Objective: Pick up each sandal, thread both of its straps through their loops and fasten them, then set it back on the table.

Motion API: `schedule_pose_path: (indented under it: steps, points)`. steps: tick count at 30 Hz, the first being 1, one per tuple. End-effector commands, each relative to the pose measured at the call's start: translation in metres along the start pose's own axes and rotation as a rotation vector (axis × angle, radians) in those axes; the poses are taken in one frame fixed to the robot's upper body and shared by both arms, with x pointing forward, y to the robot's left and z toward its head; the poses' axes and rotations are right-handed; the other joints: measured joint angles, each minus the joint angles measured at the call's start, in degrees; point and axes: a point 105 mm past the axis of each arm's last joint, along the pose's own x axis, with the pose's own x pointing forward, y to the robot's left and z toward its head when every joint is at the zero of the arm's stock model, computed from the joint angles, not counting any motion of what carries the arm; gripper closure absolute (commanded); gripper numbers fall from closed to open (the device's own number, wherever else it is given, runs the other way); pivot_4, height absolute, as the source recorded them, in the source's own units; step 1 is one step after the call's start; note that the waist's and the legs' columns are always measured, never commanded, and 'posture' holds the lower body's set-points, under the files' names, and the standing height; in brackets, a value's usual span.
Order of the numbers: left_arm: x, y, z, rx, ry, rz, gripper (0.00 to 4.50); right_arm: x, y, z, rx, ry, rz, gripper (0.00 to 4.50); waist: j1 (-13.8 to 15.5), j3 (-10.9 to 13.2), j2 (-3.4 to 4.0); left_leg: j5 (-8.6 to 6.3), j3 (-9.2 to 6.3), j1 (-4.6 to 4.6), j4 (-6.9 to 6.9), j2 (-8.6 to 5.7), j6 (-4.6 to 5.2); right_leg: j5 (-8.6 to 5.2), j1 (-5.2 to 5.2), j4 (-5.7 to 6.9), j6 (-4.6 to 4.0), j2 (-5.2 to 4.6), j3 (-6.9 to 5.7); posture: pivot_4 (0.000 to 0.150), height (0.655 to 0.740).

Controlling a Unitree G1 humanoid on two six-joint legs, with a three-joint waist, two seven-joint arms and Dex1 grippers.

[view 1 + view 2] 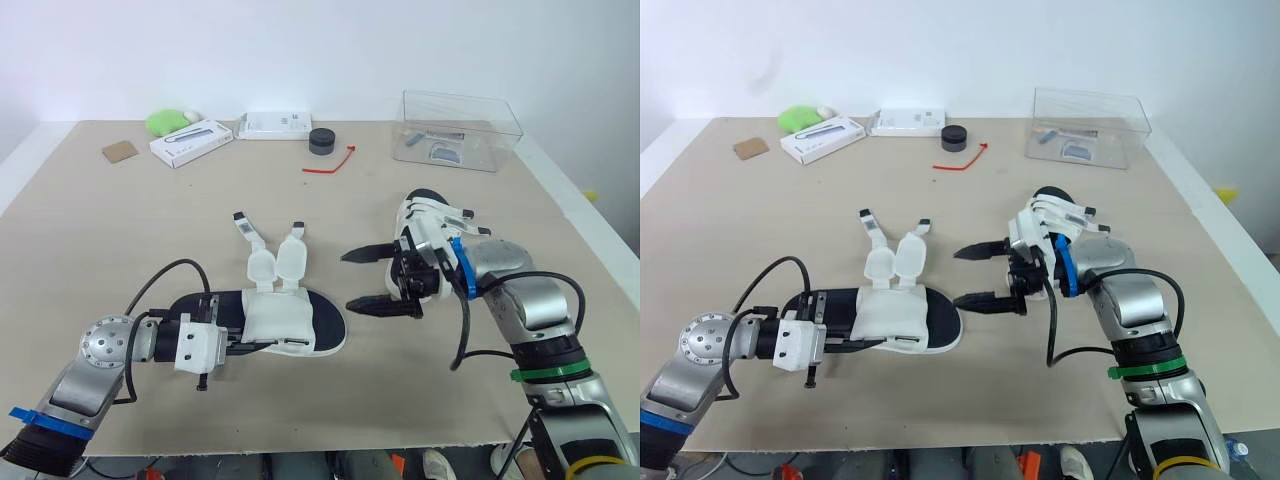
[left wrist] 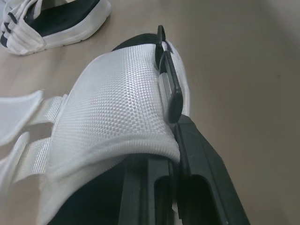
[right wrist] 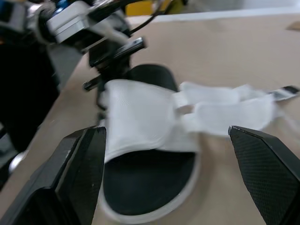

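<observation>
Your left gripper (image 1: 240,346) is clamped on the side edge of the white mesh, black-soled sandal (image 1: 290,320), flat on the beige table (image 1: 120,230), both straps (image 1: 278,260) loose and splayed. Right gripper (image 1: 368,280) hovers off its right end, jaws wide apart. Second white sandal (image 1: 432,215) sits behind it.

Far sandal (image 1: 428,212): largely hidden behind the right gripper (image 1: 348,281) and its wrist. In the left wrist view, the picture's corner cuts it off.

Left gripper (image 1: 240,347): one finger lies under the white band of the near sandal (image 1: 290,322), with its tip out of sight.

Straps (image 2: 21,117) of the near sandal: cut by the edge in the left wrist view.

Right wrist view: near sandal soft, strap ends smeared.

Clear box (image 1: 460,130): contents too small to identify.

White box (image 1: 192,141): print unreadable.
</observation>
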Motion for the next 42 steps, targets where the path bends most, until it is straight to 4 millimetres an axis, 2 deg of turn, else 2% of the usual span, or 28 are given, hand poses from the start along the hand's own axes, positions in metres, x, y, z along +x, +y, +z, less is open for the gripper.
schedule_pose_path:
  steps: [1, 6, 8, 11, 14, 15, 16, 18, 19, 20, 21, 23, 25, 32, 42]
  points:
    - [0.002, -0.001, 0.007, -0.017, -0.012, 0.007, 4.45, 0.002, 0.005, 0.011, -0.114, 0.006, 0.043, 0.0, 0.0, 0.0, 0.0, 0.0, 0.01, 0.03, 0.0, 0.01, 0.0, 0.0, 0.02, 0.0, 0.0, 0.02, 0.0, 0.15, 0.74]
    - [0.0, 0.0, 0.008, -0.069, -0.008, 0.023, 4.45, 0.003, 0.0, 0.009, -0.144, 0.016, 0.033, 0.0, 0.0, 0.0, 0.0, 0.02, 0.0, 0.09, 0.02, 0.01, -0.02, 0.0, 0.07, 0.02, -0.01, 0.14, -0.01, 0.15, 0.74]
    - [-0.002, -0.006, 0.008, -0.099, 0.006, -0.008, 4.45, 0.003, 0.001, 0.003, -0.144, 0.03, 0.036, 0.0, 0.0, 0.0, 0.0, 0.02, 0.01, 0.08, 0.02, 0.0, -0.02, -0.01, 0.07, 0.02, -0.01, 0.13, -0.01, 0.15, 0.74]
    - [-0.005, -0.011, 0.01, -0.134, 0.01, -0.03, 3.58, 0.003, 0.0, -0.005, -0.141, 0.06, 0.023, 0.0, -0.1, 0.0, 0.0, -0.01, 0.02, 0.09, 0.01, 0.02, 0.01, -0.02, 0.06, 0.02, -0.03, 0.08, 0.0, 0.15, 0.74]
    - [-0.004, -0.013, 0.018, -0.181, -0.015, -0.04, 2.16, 0.005, 0.002, -0.004, -0.109, 0.052, 0.036, 0.0, 0.0, 0.0, 0.0, -0.02, -0.01, 0.07, -0.02, 0.02, 0.02, -0.06, 0.04, 0.02, -0.05, 0.05, -0.02, 0.15, 0.74]
    - [-0.005, -0.014, 0.021, -0.209, -0.017, -0.047, 1.64, 0.005, 0.003, -0.004, -0.101, 0.055, 0.041, 0.26, 0.0, 0.0, 0.0, -0.02, -0.04, 0.06, -0.02, 0.02, 0.02, -0.06, 0.04, 0.02, -0.05, 0.04, -0.03, 0.15, 0.74]
    - [-0.005, -0.015, 0.022, -0.246, -0.018, -0.053, 0.79, 0.006, 0.003, -0.005, -0.096, 0.061, 0.044, 0.77, 0.0, 0.0, 0.01, -0.02, -0.03, 0.06, -0.01, 0.02, 0.02, -0.06, 0.05, 0.02, -0.05, 0.04, -0.03, 0.15, 0.74]
    - [-0.007, -0.017, 0.026, -0.32, -0.021, -0.065, 0.57, 0.008, 0.004, -0.007, -0.088, 0.07, 0.049, 1.11, 0.0, 0.0, -0.01, -0.01, -0.02, 0.07, -0.01, 0.01, 0.01, -0.06, 0.05, 0.02, -0.05, 0.05, -0.02, 0.15, 0.74]
    - [-0.009, -0.017, 0.03, -0.387, -0.027, -0.081, 0.01, 0.01, 0.005, -0.009, -0.08, 0.075, 0.053, 1.71, 0.0, 0.0, -0.02, -0.01, -0.03, 0.07, 0.01, 0.04, 0.01, -0.06, 0.05, 0.02, -0.06, 0.07, -0.02, 0.15, 0.74]
    - [-0.011, -0.017, 0.033, -0.442, -0.034, -0.09, 0.0, 0.013, 0.006, -0.01, -0.068, 0.081, 0.054, 1.91, 0.0, 0.0, 0.01, -0.01, -0.03, 0.07, 0.01, 0.06, 0.01, -0.06, 0.05, 0.02, -0.06, 0.09, -0.02, 0.15, 0.74]
    - [-0.013, -0.017, 0.036, -0.499, -0.039, -0.103, 0.0, 0.016, 0.006, -0.012, -0.054, 0.092, 0.05, 2.59, 0.0, 0.0, 0.02, -0.01, -0.02, 0.09, 0.01, 0.04, 0.01, -0.06, 0.06, 0.03, -0.06, 0.09, -0.02, 0.15, 0.74]
    - [-0.018, -0.018, 0.041, -0.592, -0.03, -0.142, 0.0, 0.022, 0.006, -0.017, -0.033, 0.108, 0.041, 3.13, 0.0, 0.0, 0.01, 0.0, -0.04, 0.1, 0.02, 0.07, 0.0, -0.08, 0.05, 0.08, -0.07, 0.14, -0.02, 0.15, 0.74]
    - [-0.021, -0.015, 0.042, -0.614, -0.014, -0.138, 0.0, 0.028, 0.006, -0.023, -0.01, 0.129, 0.02, 3.57, -0.1, 0.0, 0.0, 0.0, -0.05, 0.13, 0.02, 0.08, -0.01, -0.14, 0.04, 0.13, -0.09, 0.2, -0.03, 0.15, 0.74]
    - [-0.022, -0.005, 0.042, -0.578, 0.009, -0.104, 0.0, 0.042, 0.011, -0.041, 0.039, 0.207, 0.014, 3.57, 0.0, 0.0, 0.02, 0.01, -0.05, 0.11, 0.02, -0.06, -0.03, -0.29, 0.05, 0.17, -0.06, 0.23, -0.01, 0.15, 0.74]
    - [-0.009, -0.012, 0.029, -0.462, 0.045, -0.057, 0.0, 0.05, 0.01, -0.041, 0.059, 0.228, -0.012, 3.57, 0.0, 0.0, 0.0, 0.03, -0.05, 0.1, 0.02, -0.08, -0.07, -0.29, 0.06, 0.16, -0.05, 0.24, 0.0, 0.15, 0.74]
